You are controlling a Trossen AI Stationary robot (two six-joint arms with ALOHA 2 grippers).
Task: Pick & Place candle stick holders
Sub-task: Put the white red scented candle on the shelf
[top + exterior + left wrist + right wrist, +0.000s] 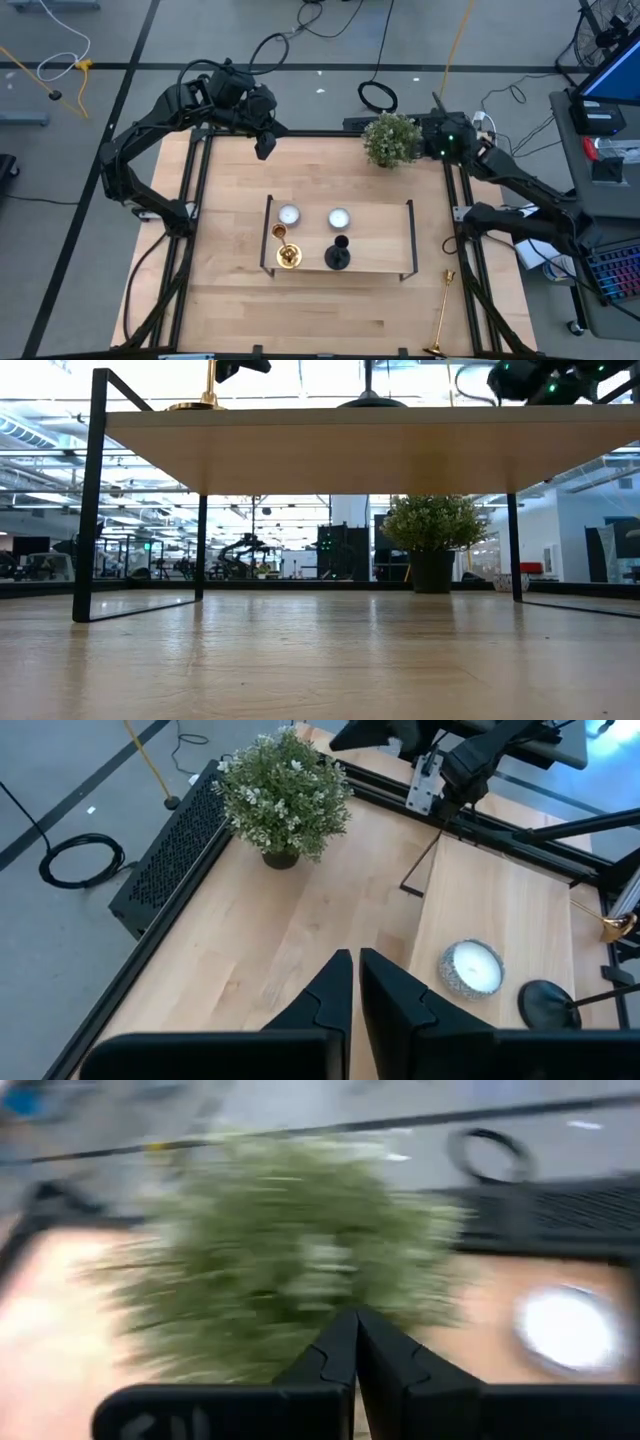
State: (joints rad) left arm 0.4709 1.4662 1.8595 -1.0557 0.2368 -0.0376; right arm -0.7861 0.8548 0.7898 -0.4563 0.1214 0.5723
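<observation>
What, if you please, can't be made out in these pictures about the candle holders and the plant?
- Low view: the gold candlestick on the stand is cut off by the top edge; only its base shows.
- Low view: the black candle holder likewise shows only its base.
- Right wrist view: the plant is blurred.
- High view: the fallen gold candlestick runs to the bottom edge; its base is barely visible.
</observation>
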